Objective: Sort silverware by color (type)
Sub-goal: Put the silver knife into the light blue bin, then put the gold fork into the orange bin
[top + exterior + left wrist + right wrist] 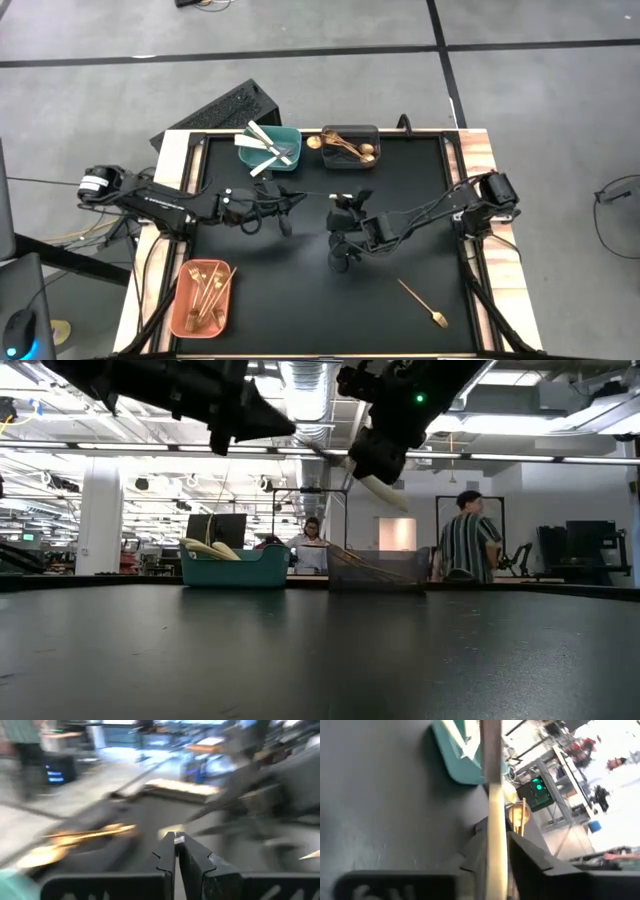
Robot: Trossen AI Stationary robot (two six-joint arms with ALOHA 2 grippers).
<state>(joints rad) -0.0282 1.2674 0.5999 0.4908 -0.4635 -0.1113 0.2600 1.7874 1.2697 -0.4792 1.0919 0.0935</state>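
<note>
- From above, my left pincer point(297, 197) hangs over the middle of the black worktop point(300, 300), near the teal bin point(270, 147). My right pincer point(340, 205) is just beside it, tip toward tip, with something pale at its tip.
- White knives point(262, 146) lie in the teal bin. Gold spoons point(345, 146) lie in the dark grey bin point(372, 132) next to it. Gold forks point(205, 290) lie in the salmon bin point(185, 318) at the near left corner. One gold spoon point(422, 303) lies alone on the worktop toward the near right.
- From the low camera, both arms are up in the air. My right pincer point(375, 470) has a white knife point(385, 495) sticking out below it. A person in a striped shirt point(468, 545) stands far behind.
- From my left wrist, my left pincer point(176, 842) is pressed fully together with the thin blade end of the white knife at its tips. The rest is blurry.
- From my right wrist, my right pincer point(492, 850) is a little way apart, and the white knife point(492, 810) runs between its fingers. I cannot tell how tightly it grips. The teal bin point(457, 762) is ahead.
</note>
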